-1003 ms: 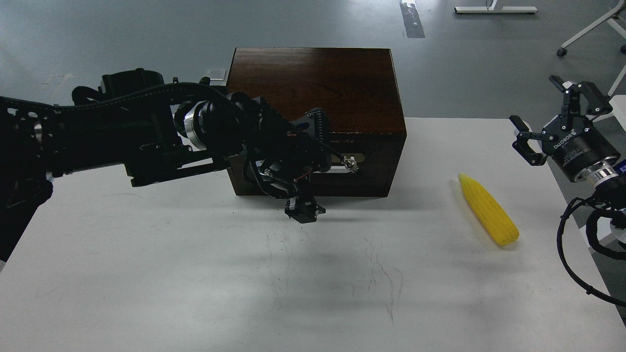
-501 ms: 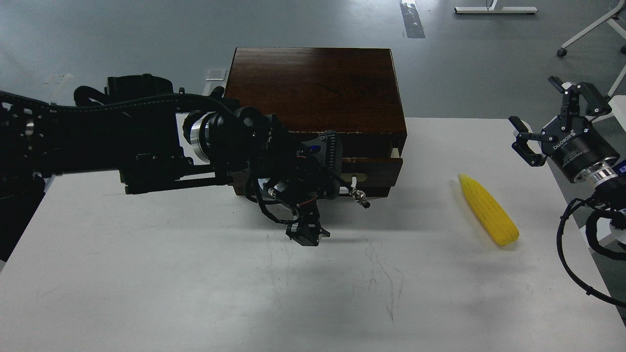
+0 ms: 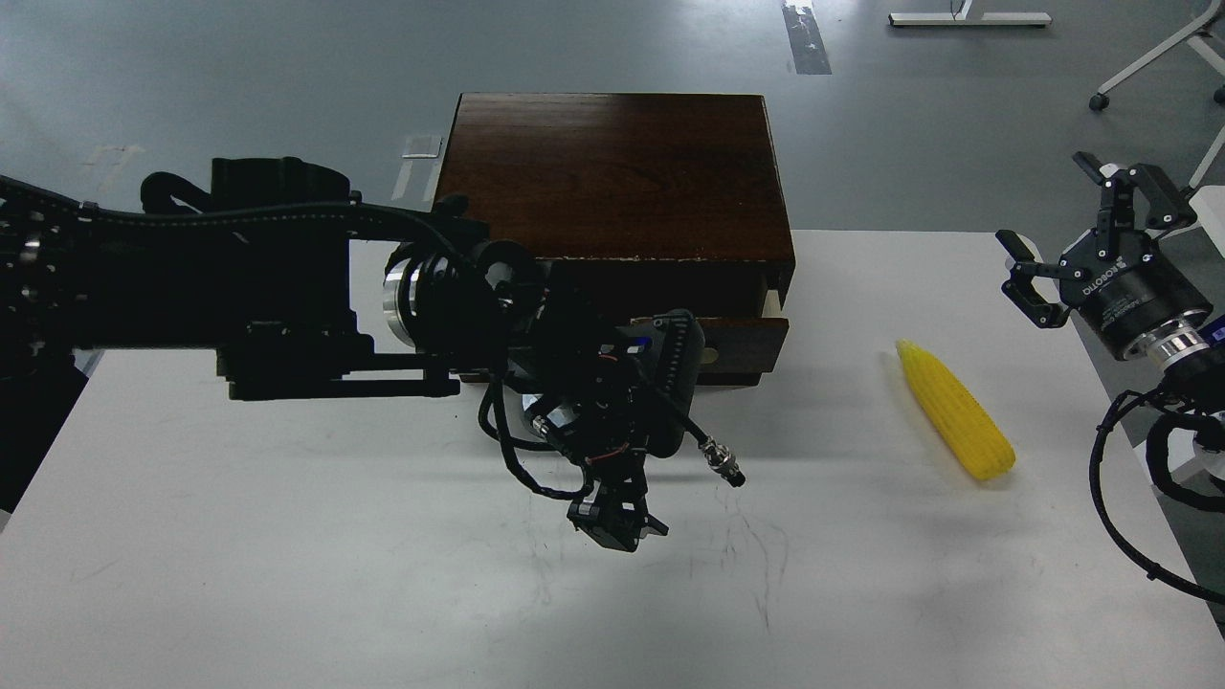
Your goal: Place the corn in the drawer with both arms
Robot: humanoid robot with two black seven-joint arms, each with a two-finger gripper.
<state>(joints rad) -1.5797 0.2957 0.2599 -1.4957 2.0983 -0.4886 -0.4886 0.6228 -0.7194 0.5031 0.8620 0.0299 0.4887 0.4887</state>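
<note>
The dark wooden box (image 3: 622,172) stands at the back middle of the white table (image 3: 287,574). Its drawer (image 3: 742,346) is pulled partly out, with a pale wood side showing at its right end. My left gripper (image 3: 681,352) is in front of the drawer, clear of it, and hides the handle; it is dark and its fingers are hard to tell apart. The yellow corn (image 3: 957,411) lies on the table to the right of the box, tip pointing away. My right gripper (image 3: 1077,230) is open and empty, raised above and to the right of the corn.
A black cable with a metal connector (image 3: 723,464) and a small black block (image 3: 612,524) hang below my left wrist over the table. The table's right edge runs just past the corn. Chair legs (image 3: 1148,67) stand on the grey floor behind.
My left gripper has moved toward me and the drawer has slid out of the box with it. The right arm and the corn have not moved.
</note>
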